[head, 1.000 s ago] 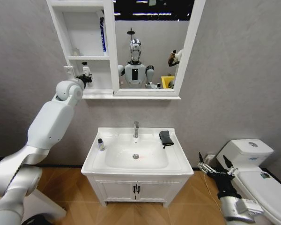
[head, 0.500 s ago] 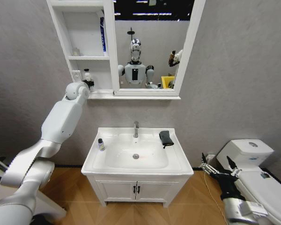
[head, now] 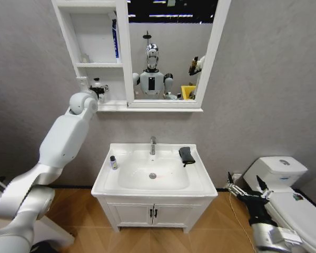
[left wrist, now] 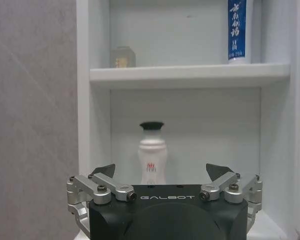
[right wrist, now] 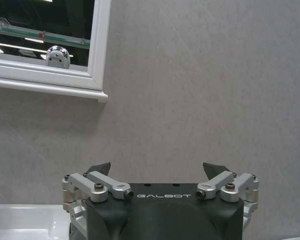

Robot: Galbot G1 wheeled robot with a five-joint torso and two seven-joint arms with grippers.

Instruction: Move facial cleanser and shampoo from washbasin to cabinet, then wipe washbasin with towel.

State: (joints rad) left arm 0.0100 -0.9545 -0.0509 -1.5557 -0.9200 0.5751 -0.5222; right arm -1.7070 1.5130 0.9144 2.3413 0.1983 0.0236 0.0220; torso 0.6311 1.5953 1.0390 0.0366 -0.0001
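GALBOT-marked left claw (left wrist: pixel 161 175), spread wide and empty, faces tall white three-compartment cabinet (left wrist: pixel 190 75): white black-capped bottle (left wrist: pixel 151 152) below, blue-lettered tube (left wrist: pixel 237 30) above. Right claw (right wrist: pixel 157 170) spread, empty.

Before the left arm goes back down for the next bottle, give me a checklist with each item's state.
1. White bottle stands upright in the cabinet's lowest compartment: ok.
2. Left gripper fingers open, apart from that bottle: ok.
3. Small bottle on the washbasin, left of the faucet, not yet moved: not ok.
4. Towel lies on the basin's right rear corner, untouched: ok.
5. Right gripper parked low beside the toilet, fingers open: ok.
6. Which of the two is cleanser or shampoo: cannot tell.
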